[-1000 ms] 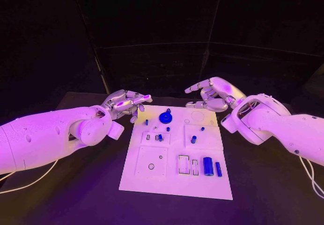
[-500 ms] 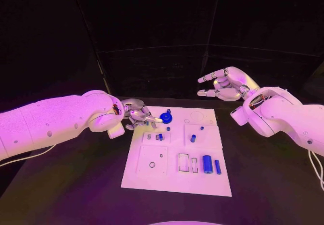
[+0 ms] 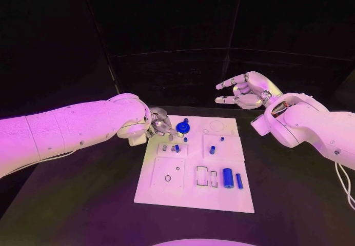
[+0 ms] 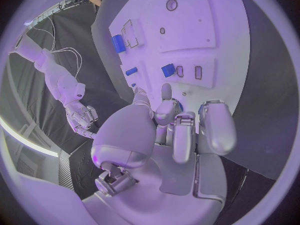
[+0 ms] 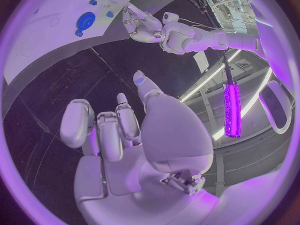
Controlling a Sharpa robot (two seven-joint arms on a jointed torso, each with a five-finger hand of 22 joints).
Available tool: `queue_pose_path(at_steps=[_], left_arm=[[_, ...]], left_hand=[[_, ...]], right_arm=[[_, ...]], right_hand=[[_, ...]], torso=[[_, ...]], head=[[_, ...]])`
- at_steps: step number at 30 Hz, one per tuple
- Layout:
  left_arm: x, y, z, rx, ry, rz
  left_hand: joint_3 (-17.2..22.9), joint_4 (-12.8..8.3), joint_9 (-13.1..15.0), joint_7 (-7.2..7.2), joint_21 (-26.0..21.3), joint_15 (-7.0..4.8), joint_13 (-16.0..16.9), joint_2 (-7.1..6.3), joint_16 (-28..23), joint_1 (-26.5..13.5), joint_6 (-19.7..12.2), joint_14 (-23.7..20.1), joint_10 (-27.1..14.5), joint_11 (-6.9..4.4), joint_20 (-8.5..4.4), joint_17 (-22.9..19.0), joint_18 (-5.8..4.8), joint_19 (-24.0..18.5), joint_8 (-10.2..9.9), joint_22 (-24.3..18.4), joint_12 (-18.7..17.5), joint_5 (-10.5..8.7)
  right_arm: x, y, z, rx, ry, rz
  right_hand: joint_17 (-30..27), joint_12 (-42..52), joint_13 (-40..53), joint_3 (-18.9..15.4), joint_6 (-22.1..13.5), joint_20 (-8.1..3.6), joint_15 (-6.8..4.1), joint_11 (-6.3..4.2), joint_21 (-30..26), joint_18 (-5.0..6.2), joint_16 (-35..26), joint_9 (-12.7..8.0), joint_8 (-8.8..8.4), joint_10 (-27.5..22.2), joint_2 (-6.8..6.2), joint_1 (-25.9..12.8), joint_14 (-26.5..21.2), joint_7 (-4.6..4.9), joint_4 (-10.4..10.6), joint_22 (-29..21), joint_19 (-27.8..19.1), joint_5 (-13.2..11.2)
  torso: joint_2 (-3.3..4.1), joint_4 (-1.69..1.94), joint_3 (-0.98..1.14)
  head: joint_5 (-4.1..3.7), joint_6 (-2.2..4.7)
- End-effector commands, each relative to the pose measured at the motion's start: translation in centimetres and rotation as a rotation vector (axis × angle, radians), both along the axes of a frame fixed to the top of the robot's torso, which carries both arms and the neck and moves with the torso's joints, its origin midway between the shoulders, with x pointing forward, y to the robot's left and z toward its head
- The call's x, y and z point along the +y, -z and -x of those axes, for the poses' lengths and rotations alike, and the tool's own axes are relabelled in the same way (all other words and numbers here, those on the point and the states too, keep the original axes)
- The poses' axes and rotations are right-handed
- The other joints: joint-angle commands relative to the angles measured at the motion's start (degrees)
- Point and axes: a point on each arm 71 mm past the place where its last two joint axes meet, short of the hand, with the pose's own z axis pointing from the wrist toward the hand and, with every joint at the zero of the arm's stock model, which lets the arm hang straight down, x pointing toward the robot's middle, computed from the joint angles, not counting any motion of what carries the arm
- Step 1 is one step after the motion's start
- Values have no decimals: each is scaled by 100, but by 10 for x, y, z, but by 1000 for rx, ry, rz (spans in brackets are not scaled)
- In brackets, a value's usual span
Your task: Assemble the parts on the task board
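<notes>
The white task board (image 3: pixel 169 190) lies in the middle of the black table. A round blue part (image 3: pixel 182 126) stands near its far edge. Small blue pieces (image 3: pixel 212 150) sit in the middle rows, and two blue cylinders (image 3: pixel 228 178) lie near the right side. My left hand (image 3: pixel 161 128) hovers over the board's far left corner, its fingertips close beside the round part, with nothing visible in them. In the left wrist view that hand (image 4: pixel 178 130) points at the board (image 4: pixel 219 40). My right hand (image 3: pixel 244 89) is raised beyond the far right corner, fingers apart and empty.
Black table surface (image 3: pixel 81 205) surrounds the board on all sides. The board's near half has empty recesses (image 3: pixel 167 178) and a rectangular slot (image 3: pixel 201 176). In the right wrist view my right hand (image 5: pixel 125 130) sits high above the board (image 5: pixel 37 45), with my left hand (image 5: pixel 142 25) across from it.
My left hand has come down and moved right, to beside the round blue part. My right hand has risen away from the board's far edge. The parts have not moved.
</notes>
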Motion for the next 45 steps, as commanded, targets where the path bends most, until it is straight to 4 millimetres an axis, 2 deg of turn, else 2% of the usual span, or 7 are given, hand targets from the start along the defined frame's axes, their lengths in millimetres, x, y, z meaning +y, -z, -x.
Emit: queue_pose_path(at_steps=[1, 10, 14, 19, 24, 40, 45], left_arm=[[1, 1, -3, -5, -3, -89], [-12, 4, -8, 4, 20, -144], [-16, 6, -9, 3, 19, -171], [-18, 8, -10, 13, 25, -198], [-20, 11, -11, 27, 35, -214], [-27, 19, -10, 62, 62, -236], [-30, 21, -9, 71, 73, -239]], left_hand=[[-64, -4, 71, -1, 25, -32, 2, -51, 17, 8, -86, 605, -36, 6, -34, 1506, -59, 73, 71, 10, 22, -2], [-9, -103, 224, 20, 59, -14, 10, 26, 17, 197, -245, 605, -68, 24, -14, 1506, -60, 48, 196, 53, 30, 4], [4, -109, 254, 25, 61, -9, 8, 52, 17, 209, -271, 605, -75, 29, -8, 1506, -58, 41, 221, 54, 28, 4], [15, -109, 280, 27, 67, -6, 6, 79, 17, 209, -290, 605, -81, 31, -3, 1506, -58, 37, 244, 62, 28, 4], [19, -111, 293, 28, 66, -5, -1, 90, 17, 211, -300, 605, -88, 33, -1, 1506, -57, 33, 254, 60, 23, 4], [24, -106, 318, 30, 64, -2, -1, 113, 17, 203, -319, 605, -93, 35, 3, 1506, -55, 26, 276, 56, 22, 4], [24, -106, 318, 30, 64, -2, -1, 113, 17, 203, -319, 605, -93, 35, 3, 1506, -55, 26, 276, 56, 22, 4]], right_arm=[[3, -1, 0, 12, -8, -6], [6, 0, -2, 14, -12, -7], [7, 0, -3, 12, -10, -8], [8, 0, -4, 9, -11, -10], [9, 1, -5, 9, -10, -11], [12, 2, -6, 11, -14, -11], [12, 2, -7, 11, -13, -11]], right_hand=[[491, -85, -94, -44, 12, -8, 11, 5, -55, 1, -63, -4, 7, -110, 7, 54, 365, 8, 5, -119, -90, 23], [441, -138, -155, -56, -12, -11, 10, 6, -92, 14, -89, -10, -1, -165, 11, 68, 351, 11, 2, -195, -132, 32], [437, -145, -161, -58, -18, -11, 10, 7, -99, 16, -92, -12, -2, -171, 16, 72, 350, 12, 2, -206, -139, 39], [437, -148, -165, -58, -20, -12, 10, 7, -99, 15, -93, -12, -3, -175, 20, 77, 350, 12, 1, -203, -138, 46], [436, -145, -161, -59, -21, -12, 10, 7, -100, 15, -94, -12, -3, -172, 22, 77, 349, 12, 2, -204, -138, 47], [438, -146, -161, -60, -23, -12, 10, 7, -101, 15, -94, -12, -3, -172, 29, 73, 350, 13, 7, -205, -139, 50], [407, -151, -168, -64, -25, -13, 10, 8, -110, 18, -109, -13, -2, -176, 46, 63, 343, 13, 20, -220, -145, 57]], torso=[[6, -19, 1], [11, -10, -7], [12, -19, -12], [3, -10, -4], [7, -7, -11], [3, -11, -3], [5, -8, -4]], head=[[14, -20], [6, -56], [8, -72], [8, -95], [-4, -104], [23, -147], [3, -152]])
